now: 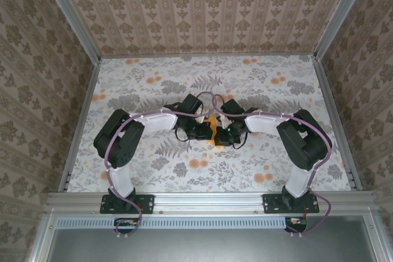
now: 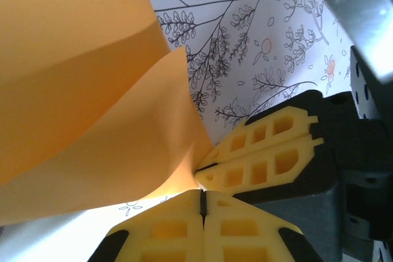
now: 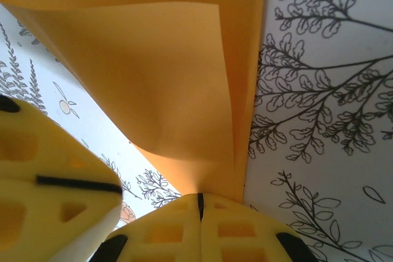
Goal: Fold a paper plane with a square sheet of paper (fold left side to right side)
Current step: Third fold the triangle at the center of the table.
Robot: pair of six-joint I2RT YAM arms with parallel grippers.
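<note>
Paper bent over itself at mid-table, the first fold not yet pressed flat.

Both arms reach in from left and right and meet at the middle of the flower-patterned table [image 1: 153, 84], where the square sheet of paper [image 1: 212, 140] stands up off the surface between them. The right gripper [image 3: 199, 197] is clenched on a corner of it, the orange layers running straight into the seam of its yellow fingers. The left gripper [image 2: 202, 197] is clenched too, its tips right at that same corner, but whether paper lies between them cannot be told. The sheet curves over itself in two layers, one straight edge lying across the other, so the left-to-right fold looks begun. No sharp crease is pressed down and nothing dart-like has formed. Aligning the edges, flattening the crease and all the later folds seem left to do.
</note>
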